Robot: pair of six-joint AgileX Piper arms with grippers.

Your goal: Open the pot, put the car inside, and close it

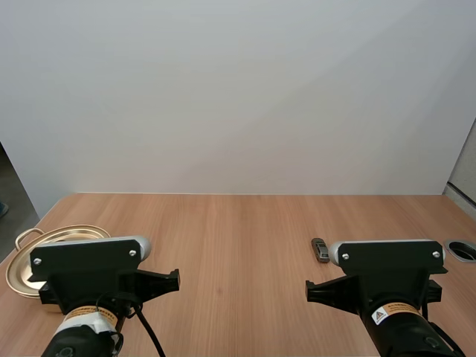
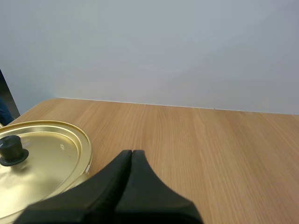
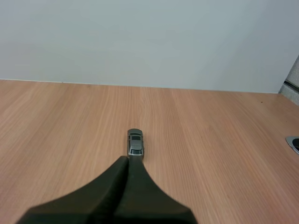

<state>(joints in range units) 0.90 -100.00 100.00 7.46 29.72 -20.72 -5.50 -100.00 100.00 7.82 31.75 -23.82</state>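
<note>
A gold pot (image 1: 22, 260) with its lid (image 2: 42, 163) on and a black knob (image 2: 11, 150) sits at the table's left edge, partly hidden behind my left arm. A small grey toy car (image 1: 320, 250) lies on the table right of centre, just ahead of my right arm. In the left wrist view my left gripper (image 2: 131, 153) is shut on nothing, its tips just right of the pot's rim. In the right wrist view my right gripper (image 3: 128, 159) is shut too, with the car (image 3: 135, 142) right in front of its tips.
The wooden table (image 1: 238, 238) runs to a plain white wall at the back. A round metal cable port (image 1: 462, 250) is set into the table at the far right edge.
</note>
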